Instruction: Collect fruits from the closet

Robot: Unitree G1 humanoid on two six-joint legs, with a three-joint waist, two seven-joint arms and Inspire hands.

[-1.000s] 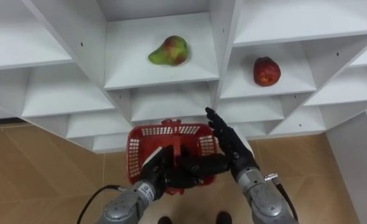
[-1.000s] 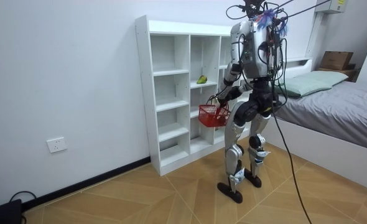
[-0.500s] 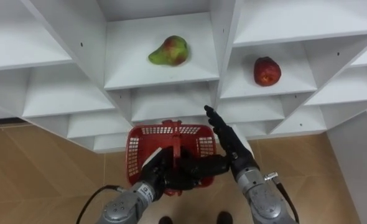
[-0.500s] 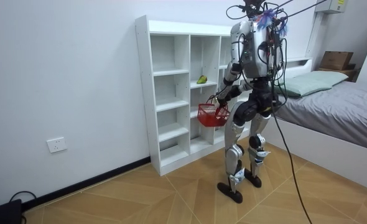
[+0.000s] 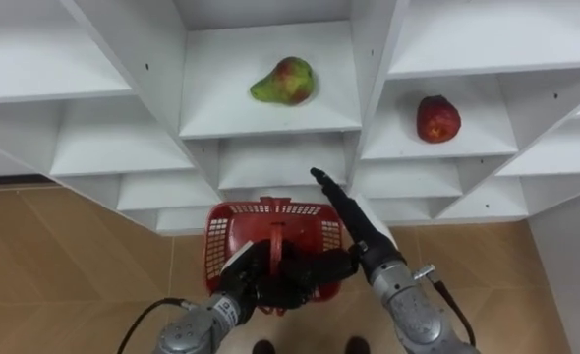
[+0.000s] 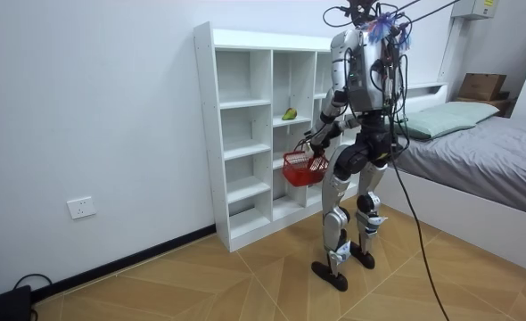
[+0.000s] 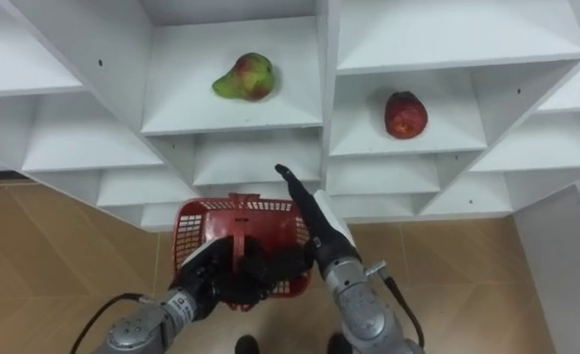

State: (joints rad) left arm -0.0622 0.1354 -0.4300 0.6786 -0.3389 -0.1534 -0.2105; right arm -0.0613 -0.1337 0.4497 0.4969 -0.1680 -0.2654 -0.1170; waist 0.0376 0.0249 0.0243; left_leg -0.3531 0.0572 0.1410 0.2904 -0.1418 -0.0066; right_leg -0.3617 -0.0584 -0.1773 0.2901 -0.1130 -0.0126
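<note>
A green pear blushed with red [image 5: 285, 82] lies on its side on a shelf in the middle column of the white open-fronted closet [image 5: 123, 69]. A dark red apple [image 5: 437, 118] sits in the neighbouring compartment to the right. Both fruits are on their shelves, untouched.

Below them, over the wooden floor [image 5: 74, 256], hangs a red plastic mesh basket [image 5: 227, 236]. It is carried by its upright handle, round which the left hand [image 5: 261, 280] is curled. It is held low and just in front of the shelves, probably so that a fruit can be dropped straight in. No fruit shows in the part of the basket that can be seen.

The right hand [image 5: 359, 228] reaches up over the basket's right rim, its fingers straight and together and holding nothing. It points up toward the fruits, well short of both. This looks like the start of a reach, though which fruit it is aimed at cannot be told.

In the room view the robot stands upright, close before the closet, with a bed [image 6: 486, 152] behind it.
</note>
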